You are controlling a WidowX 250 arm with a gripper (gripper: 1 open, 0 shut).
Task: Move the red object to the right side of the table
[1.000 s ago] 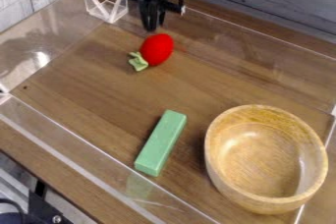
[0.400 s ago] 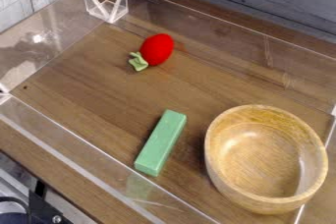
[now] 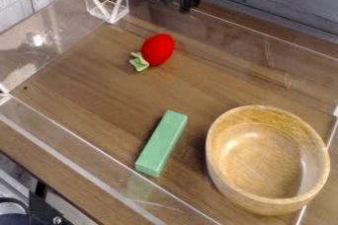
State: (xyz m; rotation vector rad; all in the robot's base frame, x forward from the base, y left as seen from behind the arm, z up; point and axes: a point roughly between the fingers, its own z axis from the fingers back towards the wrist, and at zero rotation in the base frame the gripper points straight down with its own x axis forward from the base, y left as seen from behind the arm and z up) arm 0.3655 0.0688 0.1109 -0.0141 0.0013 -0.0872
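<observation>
The red object (image 3: 158,48), a small rounded toy fruit with a green leafy end, lies on the brown wood-grain table (image 3: 93,91) in the back left part. My gripper (image 3: 187,2) hangs dark at the top edge of the camera view, behind and to the right of the fruit and well apart from it. Its fingers point down and look spread, with nothing between them. The upper part of the gripper is cut off by the frame.
A green rectangular block (image 3: 161,142) lies near the front middle. A round light wooden bowl (image 3: 268,158) stands at the front right. Low clear acrylic walls (image 3: 53,27) border the table, with a clear bracket (image 3: 106,4) at the back left corner.
My gripper has gone from just behind the red fruit up and to the right, toward the back wall, and its fingers look wider apart. The fruit has stayed in place.
</observation>
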